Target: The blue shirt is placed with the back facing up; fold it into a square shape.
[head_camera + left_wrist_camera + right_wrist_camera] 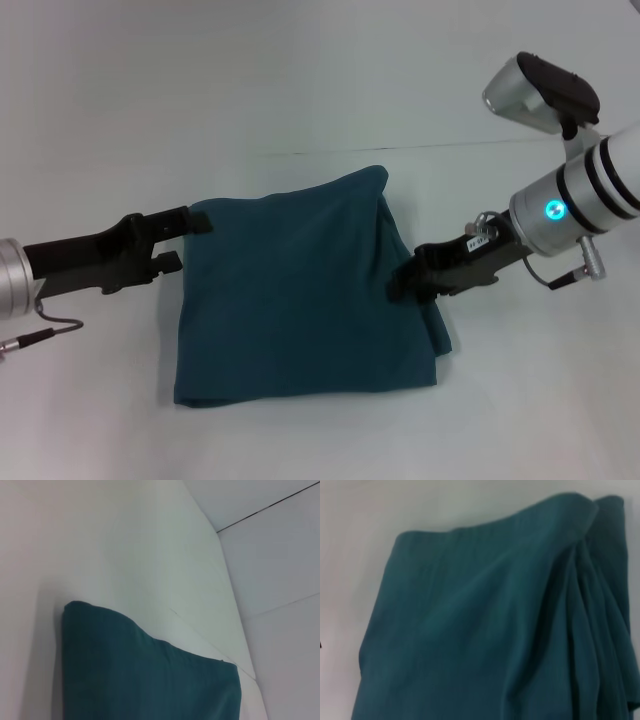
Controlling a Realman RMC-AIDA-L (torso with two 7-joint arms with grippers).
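Note:
The blue shirt [300, 290] lies folded into a rough square in the middle of the white table, with its right edge bunched into loose pleats. My left gripper [193, 242] stands open at the shirt's upper left corner, its upper finger held well above the cloth edge and its lower finger just off it. My right gripper [400, 282] moves just above the pleated right edge. The left wrist view shows two folded corners of the shirt [140, 680]. Nearly all of the right wrist view is filled by the shirt [470, 630], its pleats along one side.
The white table [300, 80] spreads bare all around the shirt, with a thin dark seam [450, 145] running across behind it. The right arm's silver camera housing [540, 90] hangs above the table at the back right.

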